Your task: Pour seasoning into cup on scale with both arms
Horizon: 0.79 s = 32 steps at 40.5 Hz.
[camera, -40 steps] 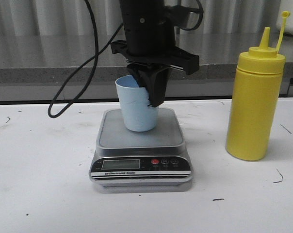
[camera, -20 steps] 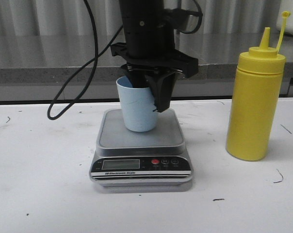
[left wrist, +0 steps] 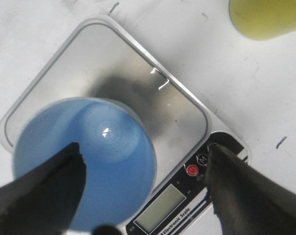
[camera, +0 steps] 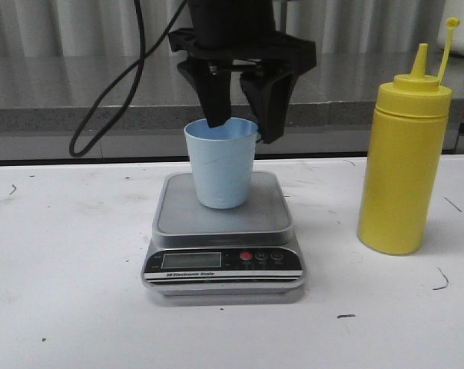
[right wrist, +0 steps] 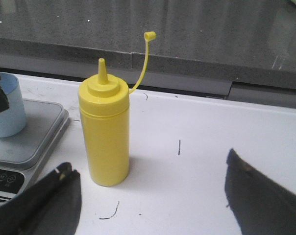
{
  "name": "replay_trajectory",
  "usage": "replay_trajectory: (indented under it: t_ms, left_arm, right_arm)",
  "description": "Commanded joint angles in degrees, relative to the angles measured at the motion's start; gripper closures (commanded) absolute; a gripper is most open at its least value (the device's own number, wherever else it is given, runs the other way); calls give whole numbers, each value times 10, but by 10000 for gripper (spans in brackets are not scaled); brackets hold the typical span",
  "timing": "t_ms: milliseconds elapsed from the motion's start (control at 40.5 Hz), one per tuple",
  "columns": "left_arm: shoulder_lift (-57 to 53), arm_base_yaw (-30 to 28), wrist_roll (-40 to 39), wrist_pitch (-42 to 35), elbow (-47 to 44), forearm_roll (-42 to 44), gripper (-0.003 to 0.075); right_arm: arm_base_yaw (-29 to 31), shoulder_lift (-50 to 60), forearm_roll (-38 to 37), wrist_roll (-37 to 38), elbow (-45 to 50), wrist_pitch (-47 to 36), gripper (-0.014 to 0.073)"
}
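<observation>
The light blue cup (camera: 220, 165) stands upright on the steel platform of the scale (camera: 266, 217). My left gripper (camera: 243, 129) hangs open just above the cup's rim, one finger over the mouth and the other just outside, touching nothing. The left wrist view looks down into the empty cup (left wrist: 89, 161) on the scale (left wrist: 113, 63), between the spread fingers of the left gripper (left wrist: 144, 149). The yellow seasoning bottle (camera: 403, 165) stands to the right of the scale, cap off and tethered. In the right wrist view my right gripper (right wrist: 148, 164) is open, short of the bottle (right wrist: 105, 132).
A grey counter ledge (camera: 55, 115) runs behind the white table. A black cable (camera: 113, 84) loops down left of the cup. The scale's display and red button (left wrist: 192, 170) face the front. Small dark marks dot the table (right wrist: 179, 147).
The left gripper has let go of the cup, opened wide and risen above its rim. The cup stays on the scale. The bottle has not moved.
</observation>
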<state>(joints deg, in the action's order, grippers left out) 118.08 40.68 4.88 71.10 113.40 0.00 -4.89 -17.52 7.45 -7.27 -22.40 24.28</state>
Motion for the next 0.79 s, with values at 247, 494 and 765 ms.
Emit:
replay_trajectory:
  t_ms: [247,494,765]
  left_arm:
    - [-102,4,-14,15,8,0,389]
    - [-166,-1,-13,15,-42,0,738]
    - [-251,-41,-13,1,-153,0,740]
  right_arm:
    - [-1,-10,4,-3,-19,-43,-21]
    - [-1,-10,4,-3,-19,-43,-21]
    - [-1,-10,4,-3,-19,-43,-21]
